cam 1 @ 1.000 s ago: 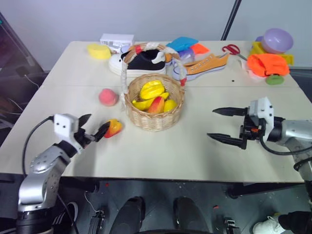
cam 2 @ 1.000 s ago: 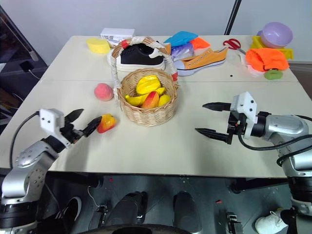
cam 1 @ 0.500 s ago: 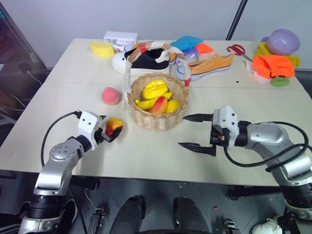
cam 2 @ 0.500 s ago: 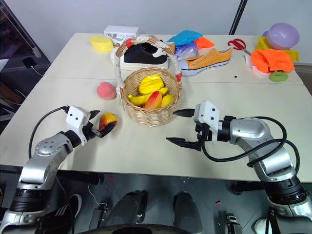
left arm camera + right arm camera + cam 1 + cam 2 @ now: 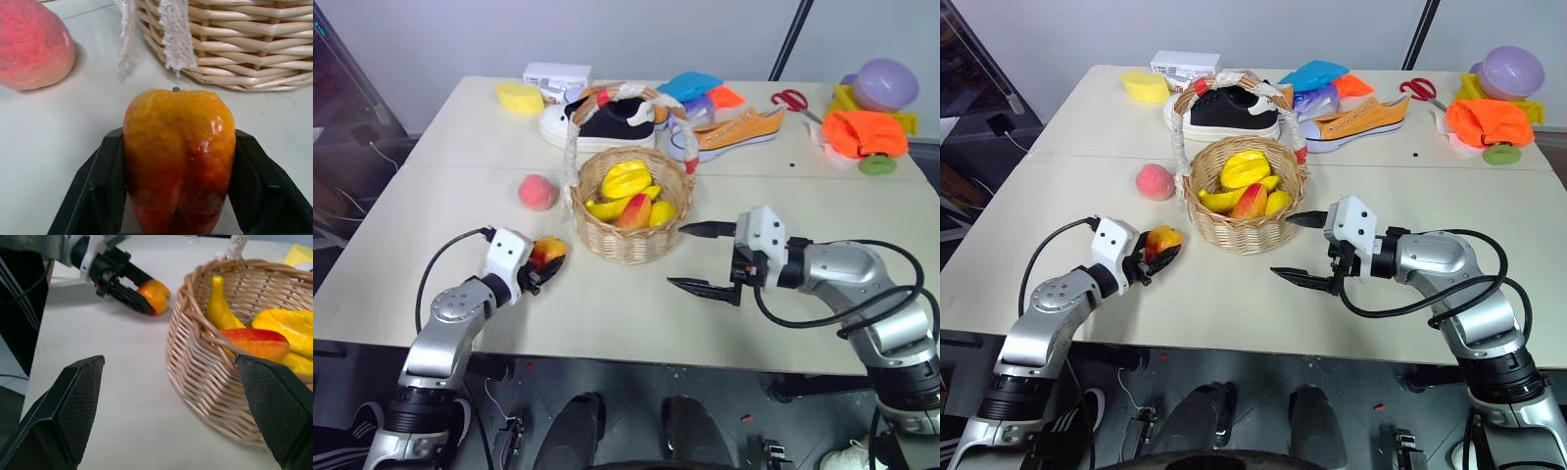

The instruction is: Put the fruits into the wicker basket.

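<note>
**Operator:** Stock check, please. What is in, and what is out?

**Spotter:** Item 1, the round light-tan woven wicker basket (image 5: 629, 211) with the white-and-red wrapped handle: it sits mid-worktop and already holds several yellow and red toy fruits. Item 2, the oval red-orange mango with a yellow end (image 5: 179, 152): your left claw (image 5: 544, 268) is closed on it, 1 black finger on each flank, low over the cream worktop (image 5: 607, 313) just beside the basket's left wall. Item 3, the round pink-red peach (image 5: 536, 192): loose on the worktop, near the basket's left side, untouched. Item 4, your right claw (image 5: 703, 258): jaws wide, holding nothing, hovering just right of the basket.

**Operator:** So 2 left to load. Any room to work?

**Spotter:** I judge so. You must lift the mango over the rim and pass clear of the tall handle. Bare worktop lies in front of the basket; the front edge is near your left arm. The black-and-white shoe (image 5: 597, 122) stands close behind the basket.
</note>
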